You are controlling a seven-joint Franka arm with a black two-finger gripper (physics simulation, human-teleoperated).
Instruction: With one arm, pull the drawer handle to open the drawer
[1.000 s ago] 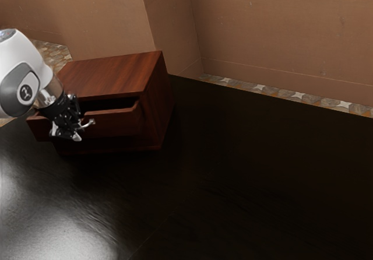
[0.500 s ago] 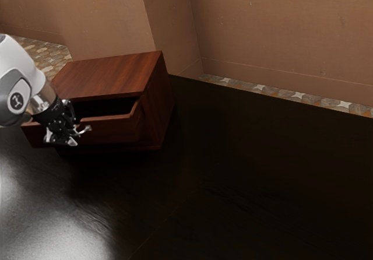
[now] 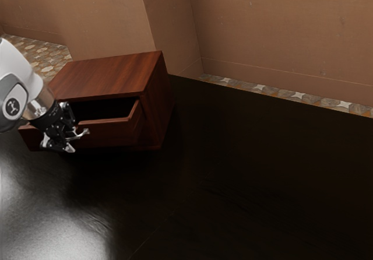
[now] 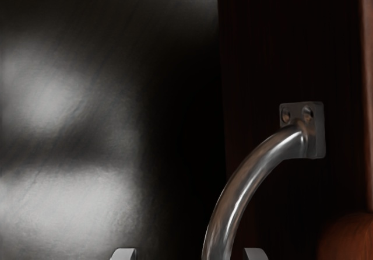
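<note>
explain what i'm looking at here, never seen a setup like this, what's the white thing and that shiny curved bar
This is a simulated scene, not a photo. The white shape is a robot arm, and the black claw on its end is its gripper.

The exterior view is taken by a camera beside the arm. It shows a small wooden cabinet on a dark glossy table. Its drawer is partly pulled out, with a dark gap above the drawer front.

The wrist view comes from a camera on the arm's hand, so it looks from very close. The shiny curved bar is the drawer's metal handle, fixed to the dark wood by a small screwed plate.

The gripper is right at that handle. Whether it is clamped on it, I cannot tell.
</note>
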